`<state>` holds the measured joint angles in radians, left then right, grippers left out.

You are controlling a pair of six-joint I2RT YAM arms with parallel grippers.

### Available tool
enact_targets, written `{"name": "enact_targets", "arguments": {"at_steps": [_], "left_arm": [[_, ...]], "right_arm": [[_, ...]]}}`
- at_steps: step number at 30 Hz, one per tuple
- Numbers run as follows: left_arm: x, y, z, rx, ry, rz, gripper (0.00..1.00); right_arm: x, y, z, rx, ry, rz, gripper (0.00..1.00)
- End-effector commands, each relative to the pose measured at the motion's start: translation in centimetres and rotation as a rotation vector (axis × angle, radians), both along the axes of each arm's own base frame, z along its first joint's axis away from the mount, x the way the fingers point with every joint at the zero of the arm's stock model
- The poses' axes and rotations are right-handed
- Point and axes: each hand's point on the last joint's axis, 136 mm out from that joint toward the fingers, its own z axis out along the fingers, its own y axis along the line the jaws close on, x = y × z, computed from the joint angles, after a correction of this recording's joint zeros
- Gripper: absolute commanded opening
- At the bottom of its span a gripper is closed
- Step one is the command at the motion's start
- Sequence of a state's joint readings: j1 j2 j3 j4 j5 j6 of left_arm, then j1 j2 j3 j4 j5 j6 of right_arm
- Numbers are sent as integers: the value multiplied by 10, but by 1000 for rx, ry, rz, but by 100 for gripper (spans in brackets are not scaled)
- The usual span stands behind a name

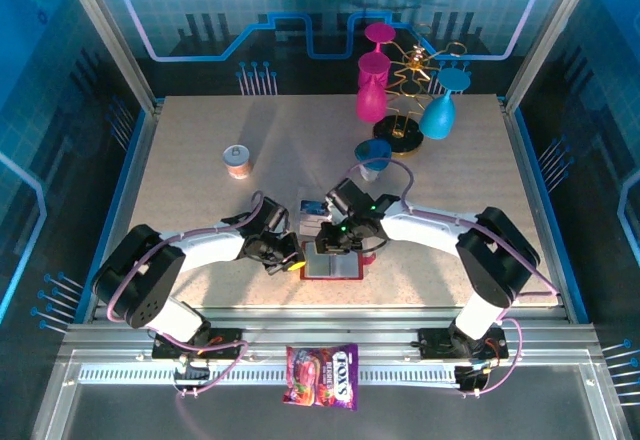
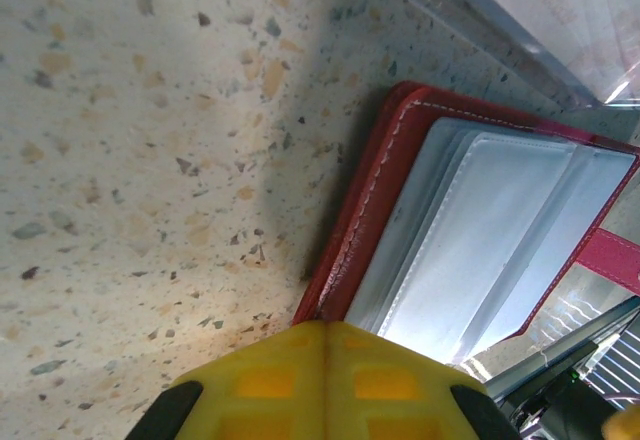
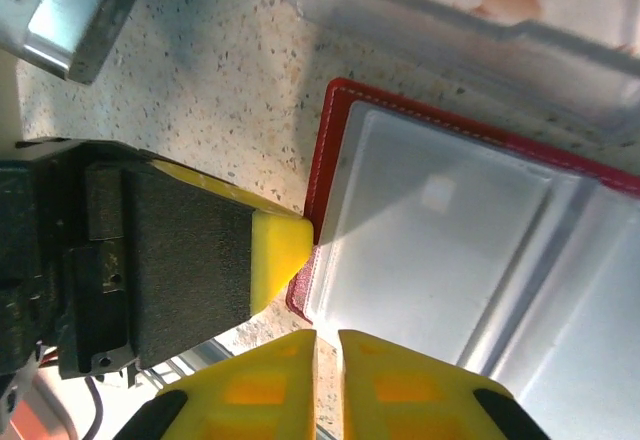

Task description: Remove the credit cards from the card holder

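- Candy bag (image 1: pixel 322 375): well nearer than the holder (image 3: pixel 450 210).
- Left gripper (image 2: pixel 325 340): fingers pressed together, nothing seen between them; tip touching the holder's left edge.
- Right gripper (image 3: pixel 327 345): fingers almost together, thin slit between; above the holder's clear pocket; whether anything is pinched cannot be told.
- Holder: open, flat on the table (image 1: pixel 200 130), pockets up; their contents cannot be told.
- Tray (image 3: pixel 430 10): clear, just beyond the holder.
- Can (image 1: pixel 238 160): well beyond the holder, to its left.
- Glasses (image 1: pixel 372 85): pink and blue, farthest beyond the holder, to its right.
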<state>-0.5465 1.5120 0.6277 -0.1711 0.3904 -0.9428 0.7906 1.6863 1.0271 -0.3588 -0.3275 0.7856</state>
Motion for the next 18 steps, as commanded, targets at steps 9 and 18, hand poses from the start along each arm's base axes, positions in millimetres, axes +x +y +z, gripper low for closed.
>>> {"name": "enact_targets", "arguments": {"at_steps": [9,18], "left_arm": [[-7,2,-3,20,23,-13,6],[-8,5,-4,39,22,-25,5]], "right_arm": [[-16,22,-19,-28,78,44,22],[-19,19,-34,-110,93,44,29]]}}
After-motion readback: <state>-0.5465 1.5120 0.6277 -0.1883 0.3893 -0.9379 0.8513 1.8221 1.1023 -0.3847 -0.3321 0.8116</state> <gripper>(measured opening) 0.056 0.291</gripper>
